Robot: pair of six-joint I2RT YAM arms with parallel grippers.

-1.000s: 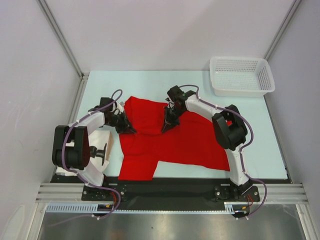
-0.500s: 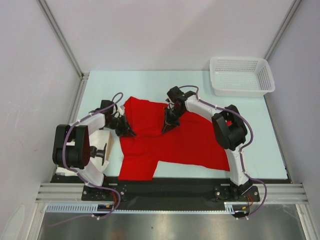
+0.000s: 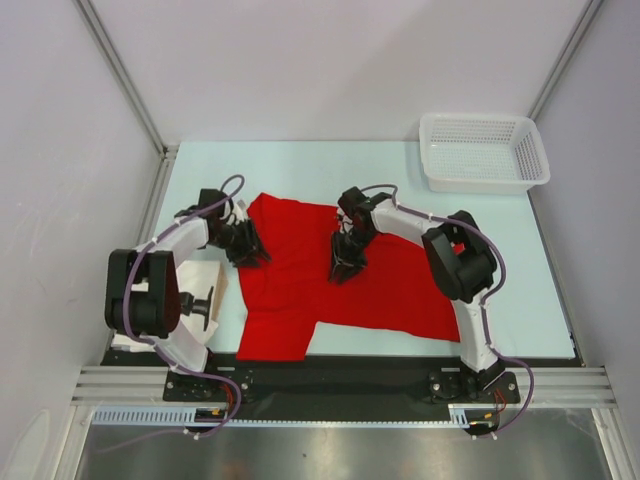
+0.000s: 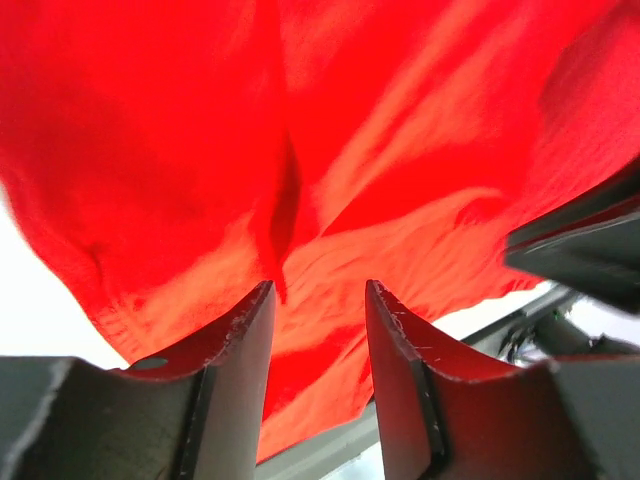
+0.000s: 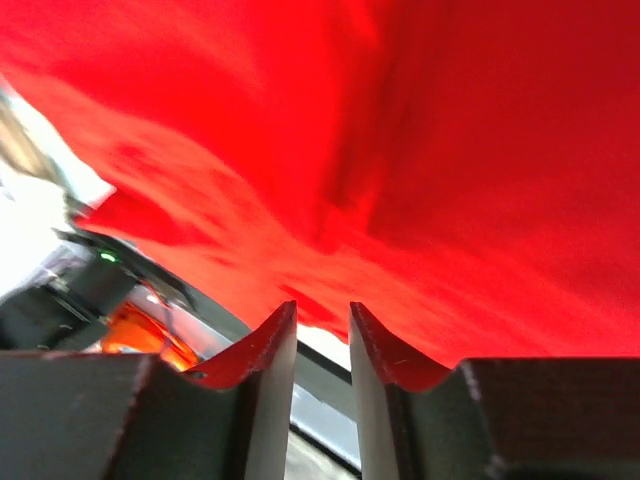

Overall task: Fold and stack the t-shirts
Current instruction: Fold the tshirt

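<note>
One red t-shirt [image 3: 350, 290] lies spread and rumpled on the pale table [image 3: 300, 165], a sleeve hanging toward the near edge. My left gripper [image 3: 250, 248] is low at the shirt's left edge. In the left wrist view its jaws [image 4: 318, 290] stand apart with nothing between them, and red cloth [image 4: 400, 150] fills the view beyond. My right gripper [image 3: 345, 265] is down over the middle of the shirt. In the right wrist view its jaws [image 5: 322, 308] show a narrow empty gap, just above the cloth [image 5: 420, 150].
A white mesh basket [image 3: 483, 150] stands at the back right corner. A pale flat object [image 3: 205, 285] lies beside the left arm's base. Frame posts stand at the back corners. Bare table lies right of the shirt.
My right gripper has moved a little toward the near edge over the shirt. My left gripper has shifted slightly back and left. The shirt has hardly changed shape.
</note>
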